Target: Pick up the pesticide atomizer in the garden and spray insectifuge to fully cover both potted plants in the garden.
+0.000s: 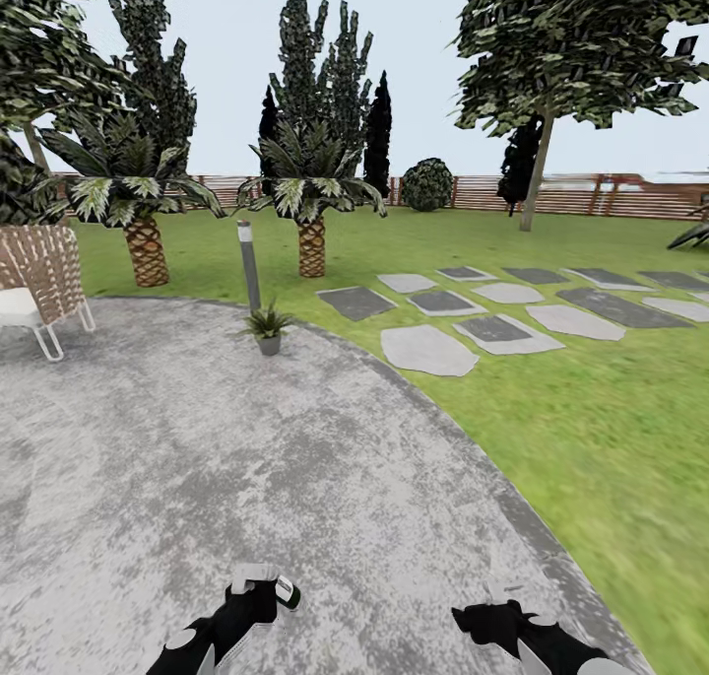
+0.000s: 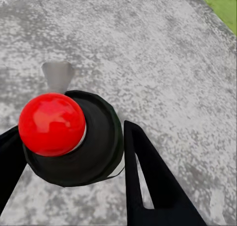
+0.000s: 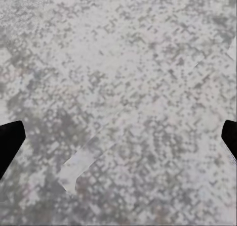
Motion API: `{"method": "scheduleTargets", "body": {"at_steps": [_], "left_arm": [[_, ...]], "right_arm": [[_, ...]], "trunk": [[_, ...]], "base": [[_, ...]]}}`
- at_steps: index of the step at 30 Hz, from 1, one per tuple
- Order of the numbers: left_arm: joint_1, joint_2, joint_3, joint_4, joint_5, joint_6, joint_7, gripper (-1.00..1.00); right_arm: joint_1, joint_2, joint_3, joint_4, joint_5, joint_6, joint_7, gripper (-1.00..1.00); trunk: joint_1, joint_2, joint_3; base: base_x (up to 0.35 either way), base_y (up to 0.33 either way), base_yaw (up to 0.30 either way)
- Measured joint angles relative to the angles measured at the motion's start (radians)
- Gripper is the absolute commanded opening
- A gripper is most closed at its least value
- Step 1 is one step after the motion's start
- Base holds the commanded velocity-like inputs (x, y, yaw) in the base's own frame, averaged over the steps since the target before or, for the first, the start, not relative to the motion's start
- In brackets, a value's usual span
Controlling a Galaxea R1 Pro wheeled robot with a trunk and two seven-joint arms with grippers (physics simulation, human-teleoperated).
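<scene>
Left gripper (image 1: 258, 588) low at the near edge of the head view, jaws pinching the pesticide atomizer (image 1: 287, 593); the left wrist view shows its red top (image 2: 52, 123) and dark body between the black fingers (image 2: 148, 176). Right gripper (image 1: 497, 606) near right, jaws spread wide, nothing between them, bare patio (image 3: 118, 87) beneath.

One small plant (image 1: 268, 324) in a grey pot stands far ahead near the patio edge, just beside the grey lamp post (image 1: 248, 266); well apart from the bottle.

Risks:
- spraying from here likely misses, too far off
- bottle looks tilted in the grip, could slip while driving
- lamp post close to the plant, arm or base could hit it
- second plant not seen, may get skipped
- wicker chair (image 1: 39, 281) far left, minor obstacle
</scene>
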Motion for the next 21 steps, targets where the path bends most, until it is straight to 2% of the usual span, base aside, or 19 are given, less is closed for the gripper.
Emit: {"method": "scheduleTargets", "body": {"at_steps": [7, 21], "left_arm": [[0.0, 0.0, 0.0, 0.0, 0.0, 0.0, 0.0, -1.0], [0.0, 0.0, 0.0, 0.0, 0.0, 0.0, 0.0, -1.0]], "right_arm": [[0.0, -0.001, 0.0, 0.0, 0.0, 0.0, 0.0, 1.0], [0.0, -0.001, 0.0, 0.0, 0.0, 0.0, 0.0, 1.0]], "trunk": [[0.0, 0.0, 0.0], [0.0, 0.0, 0.0]], "base": [[0.328, 0.118, 0.257], [0.309, 0.205, 0.257]]}}
